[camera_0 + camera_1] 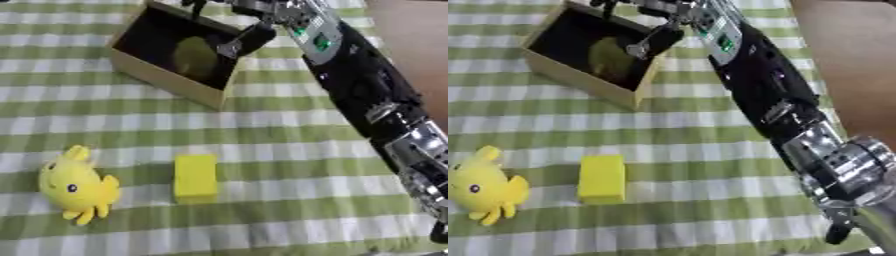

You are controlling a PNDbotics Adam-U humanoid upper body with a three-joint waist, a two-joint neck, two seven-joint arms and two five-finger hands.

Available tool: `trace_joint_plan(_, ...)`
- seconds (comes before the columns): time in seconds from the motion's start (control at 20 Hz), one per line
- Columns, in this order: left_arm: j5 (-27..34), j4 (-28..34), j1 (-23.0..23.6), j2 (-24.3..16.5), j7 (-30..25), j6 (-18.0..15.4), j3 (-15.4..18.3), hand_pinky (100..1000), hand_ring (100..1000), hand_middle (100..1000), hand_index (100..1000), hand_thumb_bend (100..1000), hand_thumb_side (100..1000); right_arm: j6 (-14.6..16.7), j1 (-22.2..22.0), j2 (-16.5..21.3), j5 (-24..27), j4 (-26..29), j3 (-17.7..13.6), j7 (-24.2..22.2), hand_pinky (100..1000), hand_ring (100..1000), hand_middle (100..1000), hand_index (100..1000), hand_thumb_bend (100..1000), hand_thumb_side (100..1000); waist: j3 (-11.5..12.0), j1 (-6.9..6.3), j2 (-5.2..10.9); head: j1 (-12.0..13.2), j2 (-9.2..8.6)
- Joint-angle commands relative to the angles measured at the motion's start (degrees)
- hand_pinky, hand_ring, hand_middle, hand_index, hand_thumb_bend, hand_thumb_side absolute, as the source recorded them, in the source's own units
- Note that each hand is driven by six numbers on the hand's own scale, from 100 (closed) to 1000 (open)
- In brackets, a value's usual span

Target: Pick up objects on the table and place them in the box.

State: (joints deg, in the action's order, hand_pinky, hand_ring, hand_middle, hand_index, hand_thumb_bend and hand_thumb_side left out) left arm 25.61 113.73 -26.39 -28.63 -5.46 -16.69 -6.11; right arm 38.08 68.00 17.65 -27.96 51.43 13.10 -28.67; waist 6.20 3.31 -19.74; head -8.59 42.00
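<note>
Fingers (234, 46) of the right hand (254, 36) hang relaxed, holding nothing, over the box (166, 80).

Light even and soft, quite bright. Whole picture blurred, edges smeared. Inside of box (175, 50) dark, contents hard to read. Faint shadow under yellow block (195, 178) and plush toy (77, 185). Small glare on silver arm joints (846, 162).

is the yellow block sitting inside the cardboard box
No, the yellow rectangular block lies on the green checked tablecloth beside the yellow plush toy, well apart from the open cardboard box.
</note>
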Motion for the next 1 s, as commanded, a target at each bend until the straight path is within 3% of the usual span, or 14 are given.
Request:
trace_joint_plan(0.05, -0.03, 0.86, -0.23, -0.83, 0.00, 0.03, 0.12, 724, 813, 763, 836, 100, 570, 13.88, 0.91, 2.48, 4.93, 3.16, -1.21, -15.31, 1000, 1000, 720, 988, 100, 106, -0.24, -0.47, 1.42, 0.25, 0.26)
trace_joint_plan(0.25, -0.01, 0.86, 0.02, -0.85, 0.02, 0.07, 0.11, 724, 813, 763, 836, 100, 570, 13.88, 0.76, 4.10, 10.00, 5.43, -1.68, -18.04, 1000, 1000, 723, 1000, 100, 150, -0.59, -0.56, 1.73, 0.52, 0.41)
trace_joint_plan(0.55, -0.16, 0.86, 0.34, -1.18, 0.01, -0.05, 0.18, 724, 813, 763, 836, 100, 569, 13.88, -0.78, 7.58, 18.41, 9.51, -2.35, -19.57, 1000, 1000, 691, 974, 100, 100, -0.82, -0.68, 1.92, 0.78, 0.80)
trace_joint_plan(0.75, -1.16, 0.86, 0.33, -2.55, -0.11, -0.36, 0.28, 725, 815, 765, 837, 100, 566, 13.88, -3.50, 12.92, 26.70, 16.37, -2.23, -18.41, 993, 1000, 676, 970, 100, 100, -1.23, -0.59, 2.02, 1.38, 1.13)
trace_joint_plan(1.0, -5.44, 0.86, 0.07, -7.46, -0.23, -2.03, 0.67, 728, 815, 765, 844, 100, 582, 13.42, -10.31, 21.32, 37.71, 28.66, -3.12, -14.34, 950, 1000, 657, 962, 100, 100, -1.69, -0.75, 1.95, 2.13, 1.13)
